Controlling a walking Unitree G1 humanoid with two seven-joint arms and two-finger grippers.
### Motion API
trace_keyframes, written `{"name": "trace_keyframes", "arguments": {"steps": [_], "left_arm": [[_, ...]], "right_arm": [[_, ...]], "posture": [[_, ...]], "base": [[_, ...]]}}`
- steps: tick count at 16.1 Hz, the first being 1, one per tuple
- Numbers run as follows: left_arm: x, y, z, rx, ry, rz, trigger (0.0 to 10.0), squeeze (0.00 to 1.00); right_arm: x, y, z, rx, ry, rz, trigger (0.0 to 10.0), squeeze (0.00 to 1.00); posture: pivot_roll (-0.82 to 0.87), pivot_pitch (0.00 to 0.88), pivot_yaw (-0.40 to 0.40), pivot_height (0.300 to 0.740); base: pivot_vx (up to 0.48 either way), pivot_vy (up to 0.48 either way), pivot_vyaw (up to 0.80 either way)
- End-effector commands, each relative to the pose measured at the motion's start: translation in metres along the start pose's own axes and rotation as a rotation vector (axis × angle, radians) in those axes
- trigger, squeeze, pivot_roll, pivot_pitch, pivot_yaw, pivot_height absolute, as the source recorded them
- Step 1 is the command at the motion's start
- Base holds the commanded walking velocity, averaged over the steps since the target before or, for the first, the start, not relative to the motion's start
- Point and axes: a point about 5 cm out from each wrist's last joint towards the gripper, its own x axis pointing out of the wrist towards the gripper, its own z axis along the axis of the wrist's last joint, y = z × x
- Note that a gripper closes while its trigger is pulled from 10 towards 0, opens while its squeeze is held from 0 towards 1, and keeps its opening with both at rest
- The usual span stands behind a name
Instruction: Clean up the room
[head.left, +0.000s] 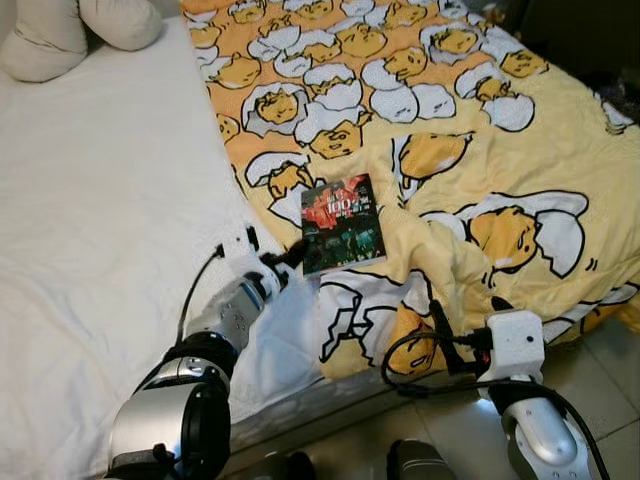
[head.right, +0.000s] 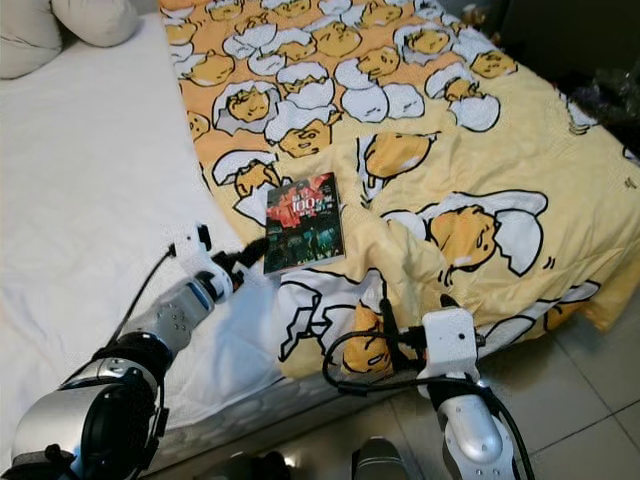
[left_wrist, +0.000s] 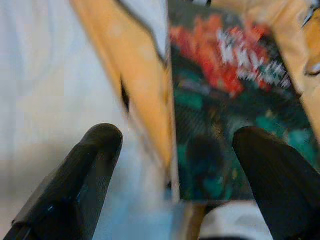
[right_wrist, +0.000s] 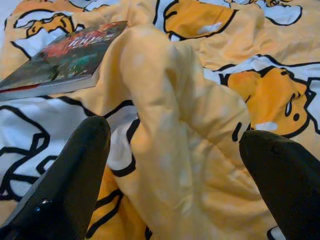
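Note:
A dark book (head.left: 342, 222) with a red and green cover lies flat on the yellow cartoon-egg blanket (head.left: 480, 130), near the blanket's left edge. My left gripper (head.left: 285, 258) is open at the book's near left corner. In the left wrist view its fingers (left_wrist: 75, 185) straddle the book's (left_wrist: 235, 110) left edge, one over the white sheet and one over the cover. My right gripper (head.left: 468, 312) is open at the bed's front edge. A raised blanket fold (right_wrist: 170, 115) sits between its fingers (right_wrist: 75, 170), and the book (right_wrist: 65, 55) lies beyond.
The white mattress sheet (head.left: 90, 220) covers the left half of the bed, with two pale pillows (head.left: 60, 30) at the far left. Tiled floor (head.left: 600, 360) runs along the bed's front right. Dark clutter (head.right: 610, 90) stands at the far right.

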Motion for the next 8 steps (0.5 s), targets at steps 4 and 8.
{"name": "trace_keyframes", "arguments": {"steps": [4, 8], "left_arm": [[0.000, -0.002, -0.005, -0.053, 0.009, -0.019, 10.0, 0.00], [0.005, -0.016, -0.010, -0.109, 0.011, -0.074, 10.0, 0.00]], "right_arm": [[-0.006, 0.004, 0.000, 0.001, 0.020, 0.018, 10.0, 0.00], [-0.007, 0.007, 0.000, 0.005, 0.025, 0.024, 10.0, 0.00]], "posture": [[-0.31, 0.189, 0.159, 0.740], [-0.31, 0.192, 0.158, 0.740]], "base": [[0.000, 0.000, 0.00], [0.000, 0.000, 0.00]]}}
